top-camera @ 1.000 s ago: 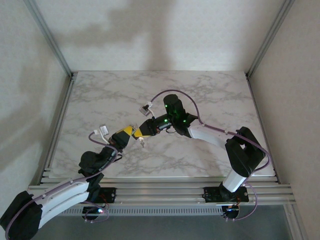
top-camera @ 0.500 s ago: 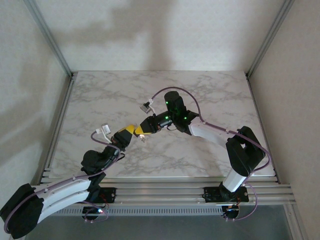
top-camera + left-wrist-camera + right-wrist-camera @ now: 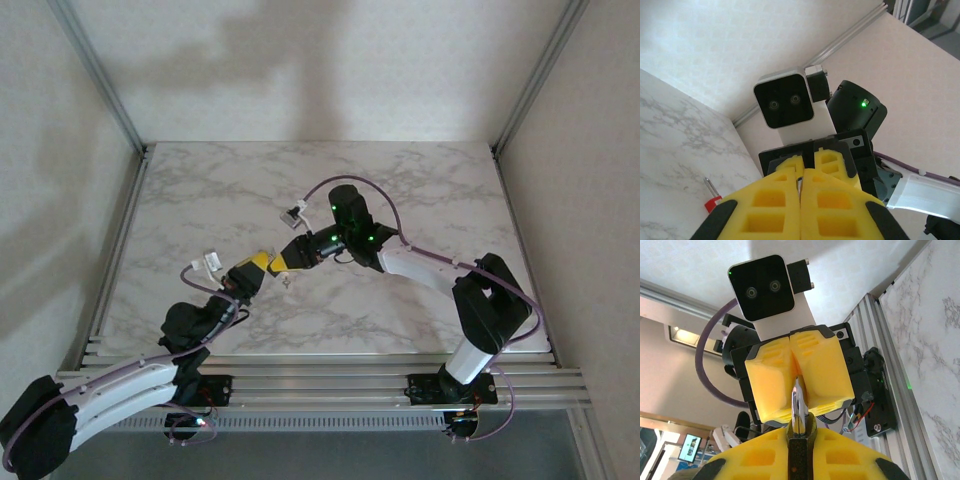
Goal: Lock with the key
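My two grippers meet nose to nose over the middle of the marble table [image 3: 430, 190]. The right gripper [image 3: 800, 427] is shut on a dark padlock body [image 3: 800, 457]. The lock's silver shackle [image 3: 799, 400] runs straight into the yellow fingers [image 3: 771, 380] of the left gripper [image 3: 807, 170], which are pressed shut on it. Only a sliver of metal shows between the left pads in the left wrist view. A red-headed key [image 3: 713, 202] shows low left of the left fingers, its shaft pointing up; from above, a small pale thing [image 3: 287, 281] hangs just under the joined grippers [image 3: 278, 260].
Aluminium rails [image 3: 125, 240] border the table on the left, right and near edges, with white walls close behind. Purple cables with small white connectors [image 3: 293, 212] loop off both wrists. Open marble lies to the far left and far right.
The joined grippers have barely shifted, a slight wobble around the same spot. Both stay shut, and the pale thing beneath them has kept its place.
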Robot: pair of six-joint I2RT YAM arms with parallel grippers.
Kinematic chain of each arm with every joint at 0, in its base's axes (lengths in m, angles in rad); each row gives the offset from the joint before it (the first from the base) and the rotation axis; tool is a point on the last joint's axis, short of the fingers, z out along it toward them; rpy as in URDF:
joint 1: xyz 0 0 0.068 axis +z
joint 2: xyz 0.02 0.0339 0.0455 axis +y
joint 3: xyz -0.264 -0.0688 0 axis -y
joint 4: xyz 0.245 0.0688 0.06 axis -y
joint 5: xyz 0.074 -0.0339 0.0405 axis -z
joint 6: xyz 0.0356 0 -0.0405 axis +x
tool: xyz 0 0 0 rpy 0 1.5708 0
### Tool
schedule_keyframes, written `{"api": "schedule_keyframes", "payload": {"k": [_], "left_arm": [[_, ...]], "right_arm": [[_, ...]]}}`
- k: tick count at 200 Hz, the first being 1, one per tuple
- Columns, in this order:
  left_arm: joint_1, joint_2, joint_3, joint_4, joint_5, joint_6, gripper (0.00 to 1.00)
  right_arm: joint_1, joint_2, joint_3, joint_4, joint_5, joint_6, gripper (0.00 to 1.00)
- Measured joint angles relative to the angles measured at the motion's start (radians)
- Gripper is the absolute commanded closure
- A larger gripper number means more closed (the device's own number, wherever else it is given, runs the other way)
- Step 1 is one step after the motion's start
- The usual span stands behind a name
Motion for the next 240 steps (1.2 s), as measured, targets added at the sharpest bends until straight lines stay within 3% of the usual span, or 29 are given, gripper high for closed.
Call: {"api": "schedule_keyframes", "payload": {"k": [79, 113, 149, 181, 199, 219, 240], "left_arm": [[-0.032, -0.051, -0.007, -0.086, -0.031, -0.007, 1.0], [-0.033, -0.08, -0.012, -0.132, -0.052, -0.014, 1.0], [-0.034, -0.092, -0.027, -0.245, -0.052, -0.033, 1.0], [-0.017, -0.084, -0.027, -0.288, -0.056, -0.058, 1.0], [-0.01, -0.058, -0.027, -0.294, -0.056, -0.068, 1.0], [-0.005, -0.017, -0.024, -0.294, -0.055, -0.079, 1.0], [0.001, 0.036, -0.004, -0.293, -0.055, -0.087, 1.0]], "right_arm": [[0.003, -0.015, -0.026, 0.0, 0.082, -0.018, 0.72], [0.003, -0.015, -0.031, 0.001, 0.129, -0.015, 0.67], [-0.011, -0.027, -0.034, 0.027, 0.215, -0.033, 0.48], [-0.016, -0.1, -0.068, 0.003, 0.303, -0.079, 0.19], [-0.019, -0.161, -0.096, -0.019, 0.375, -0.102, 0.08], [-0.036, -0.232, -0.134, -0.04, 0.46, -0.121, 0.01], [-0.065, -0.301, -0.187, -0.06, 0.558, -0.13, 0.01]]}}
